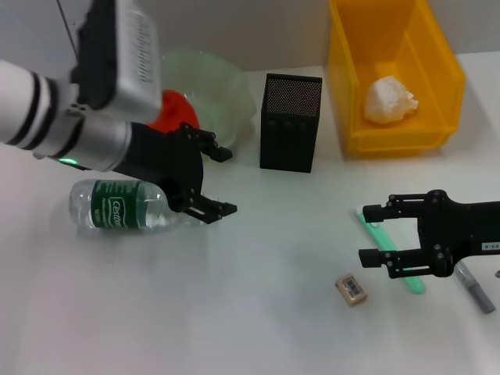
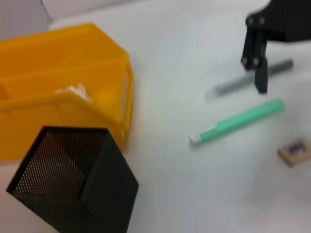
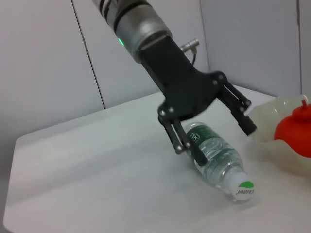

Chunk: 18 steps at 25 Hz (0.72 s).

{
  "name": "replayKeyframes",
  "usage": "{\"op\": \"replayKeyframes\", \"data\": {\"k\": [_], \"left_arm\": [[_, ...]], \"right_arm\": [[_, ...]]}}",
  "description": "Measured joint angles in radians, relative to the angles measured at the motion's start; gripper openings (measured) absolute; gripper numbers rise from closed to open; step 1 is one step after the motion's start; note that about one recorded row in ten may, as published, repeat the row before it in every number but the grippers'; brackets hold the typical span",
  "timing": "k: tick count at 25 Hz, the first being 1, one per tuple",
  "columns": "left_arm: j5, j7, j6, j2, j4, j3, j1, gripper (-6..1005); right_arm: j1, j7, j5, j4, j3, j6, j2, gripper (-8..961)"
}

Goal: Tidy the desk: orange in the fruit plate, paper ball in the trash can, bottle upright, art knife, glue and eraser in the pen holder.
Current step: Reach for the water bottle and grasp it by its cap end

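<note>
The bottle point(image 1: 117, 205) point(image 3: 218, 156) lies on its side at the left. My left gripper point(image 1: 226, 181) point(image 3: 216, 138) is open over its cap end and not closed on it. The orange point(image 1: 168, 109) point(image 3: 296, 131) sits in the fruit plate point(image 1: 226, 90) point(image 3: 272, 114). In the trash can point(image 1: 355, 78) point(image 2: 73, 53) lies the paper ball point(image 1: 389, 101) point(image 2: 73, 91). The pen holder point(image 1: 291, 121) point(image 2: 73, 184) stands in the middle. At the right, my right gripper point(image 1: 366, 234) is open, straddling the green art knife point(image 1: 410, 277) point(image 2: 238, 122). Nearby lie the eraser point(image 1: 351, 289) point(image 2: 294, 150) and the grey glue point(image 1: 475, 287) point(image 2: 233, 85).
The white table runs to a grey wall behind the fruit plate and the trash can. The right arm's dark fingers point(image 2: 260, 73) hang over the glue in the left wrist view.
</note>
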<state>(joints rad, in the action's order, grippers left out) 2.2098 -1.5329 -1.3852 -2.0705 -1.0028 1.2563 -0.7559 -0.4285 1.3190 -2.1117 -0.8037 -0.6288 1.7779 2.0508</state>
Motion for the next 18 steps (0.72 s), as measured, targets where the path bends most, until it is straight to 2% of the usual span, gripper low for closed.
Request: {"op": "replayKeyframes", "data": {"k": [3, 4, 12, 18], "left_arm": [[0.029, -0.016, 0.020, -0.001, -0.005, 0.029, -0.009, 670], [0.077, -0.042, 0.056, -0.002, -0.012, 0.089, -0.017, 670], [0.204, -0.098, 0.114, -0.008, -0.014, 0.192, -0.039, 665], [0.222, -0.105, 0.127, -0.008, -0.011, 0.229, -0.043, 662]], "right_arm": [[0.000, 0.001, 0.000, 0.000, 0.000, 0.000, 0.000, 727], [0.001, 0.001, 0.000, 0.000, 0.001, 0.000, 0.000, 727], [0.001, 0.004, 0.001, 0.002, 0.001, 0.000, 0.002, 727], [-0.001, 0.012, -0.001, 0.002, 0.001, -0.001, 0.003, 727]]}}
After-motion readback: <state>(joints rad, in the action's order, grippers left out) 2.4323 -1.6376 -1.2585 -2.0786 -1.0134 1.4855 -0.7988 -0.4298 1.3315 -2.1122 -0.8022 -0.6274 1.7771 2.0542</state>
